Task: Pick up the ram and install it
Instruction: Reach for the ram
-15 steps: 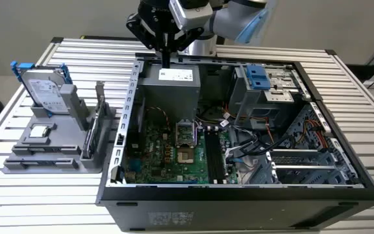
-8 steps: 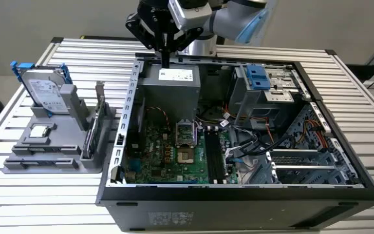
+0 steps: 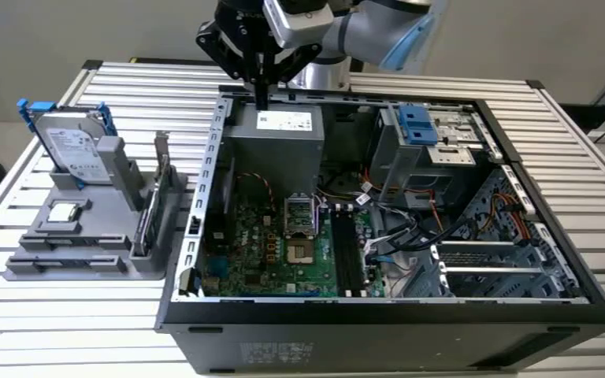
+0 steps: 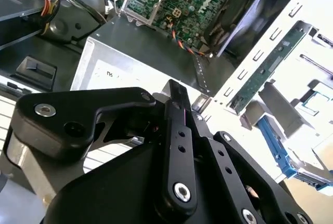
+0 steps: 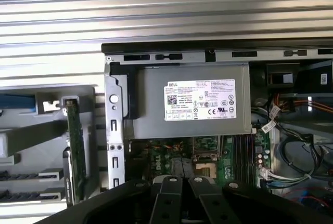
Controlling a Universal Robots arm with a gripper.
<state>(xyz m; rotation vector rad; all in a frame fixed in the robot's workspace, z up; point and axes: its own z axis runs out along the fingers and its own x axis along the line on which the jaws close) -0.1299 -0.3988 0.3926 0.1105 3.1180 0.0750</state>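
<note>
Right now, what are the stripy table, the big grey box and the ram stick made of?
The table looks like bare metal, probably aluminium: pale, ribbed, shiny. The grey box seems sheet metal: flat matte grey with folded edges. The ram looks like green circuit board, perhaps fibreglass: thin, flat, stiff-looking.

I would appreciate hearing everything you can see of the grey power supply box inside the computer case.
The power supply is a grey sheet-metal box with a white printed label on its upward face. It lies flat in a corner of the open case, next to the motherboard. The gripper hangs over it.
</note>
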